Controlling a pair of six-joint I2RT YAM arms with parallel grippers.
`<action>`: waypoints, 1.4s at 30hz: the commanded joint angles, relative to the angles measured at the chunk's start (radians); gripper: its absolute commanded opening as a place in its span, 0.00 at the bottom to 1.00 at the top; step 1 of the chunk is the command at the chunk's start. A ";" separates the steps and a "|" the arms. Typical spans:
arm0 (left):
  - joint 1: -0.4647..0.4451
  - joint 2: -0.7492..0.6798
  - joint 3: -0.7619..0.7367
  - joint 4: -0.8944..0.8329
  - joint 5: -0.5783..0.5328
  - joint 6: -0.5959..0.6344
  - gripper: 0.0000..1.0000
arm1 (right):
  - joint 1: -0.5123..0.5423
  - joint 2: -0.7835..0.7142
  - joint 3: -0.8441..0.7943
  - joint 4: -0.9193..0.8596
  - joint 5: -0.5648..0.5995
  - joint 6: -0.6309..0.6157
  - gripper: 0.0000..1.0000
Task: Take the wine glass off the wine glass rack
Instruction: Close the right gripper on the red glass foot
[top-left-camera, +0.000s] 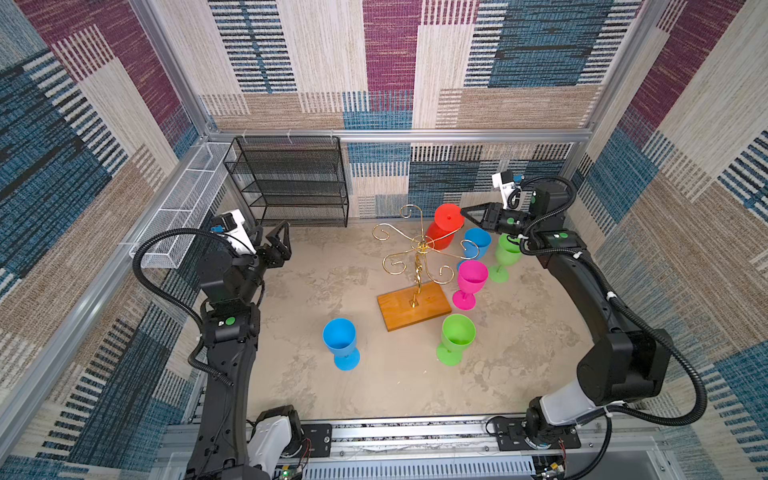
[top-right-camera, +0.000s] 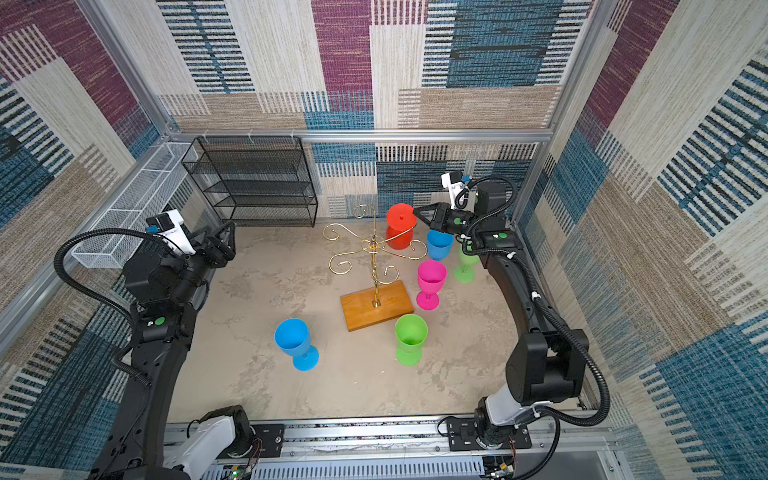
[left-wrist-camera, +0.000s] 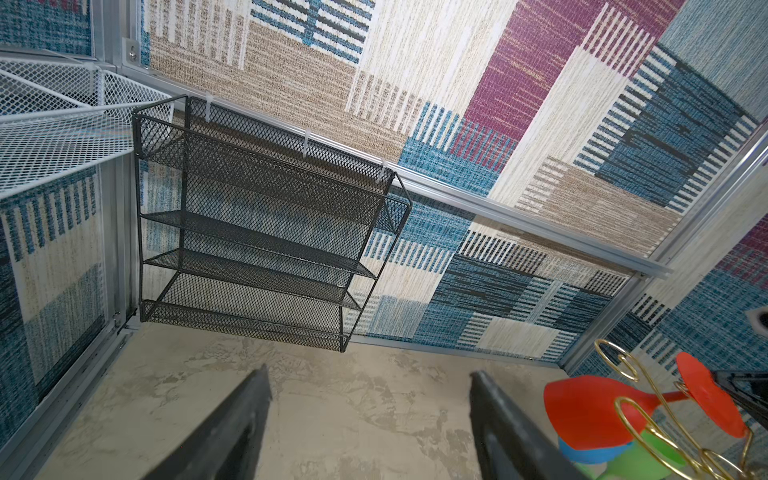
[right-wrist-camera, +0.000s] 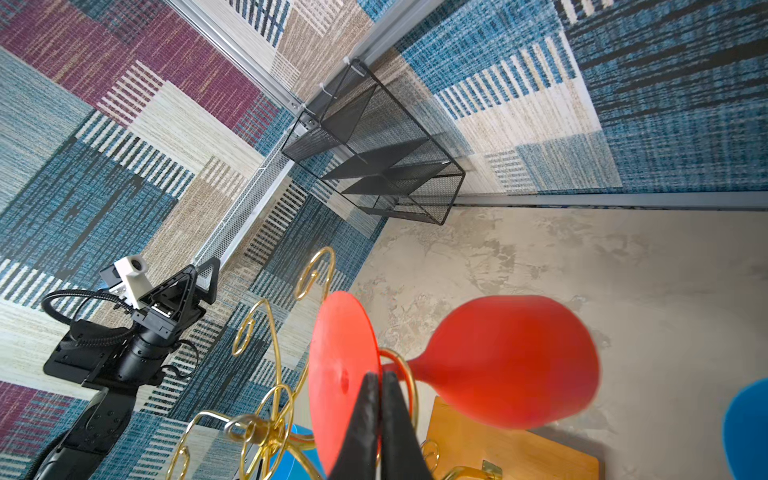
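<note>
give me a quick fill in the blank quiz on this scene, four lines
1. The only glass hanging on the rack is ____.
2. The gripper shut on its foot is the ____ one.
3. The left gripper is ____.
4. ____ glasses stand upright on the table.

Missing words: red; right; open; five

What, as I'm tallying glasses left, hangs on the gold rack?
One red wine glass, upside down on the rack, right gripper shut on its foot; other hooks bare. From above, the foot hides its stem.
</note>
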 joint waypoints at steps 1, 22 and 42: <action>0.000 -0.003 0.004 0.033 0.009 -0.014 0.77 | 0.001 0.002 0.004 0.040 -0.007 0.022 0.02; 0.000 -0.011 0.003 0.034 0.014 -0.021 0.77 | -0.001 -0.082 -0.018 0.170 0.000 0.179 0.00; -0.002 -0.024 -0.001 0.039 0.022 -0.036 0.78 | -0.038 -0.152 -0.146 0.264 0.005 0.271 0.00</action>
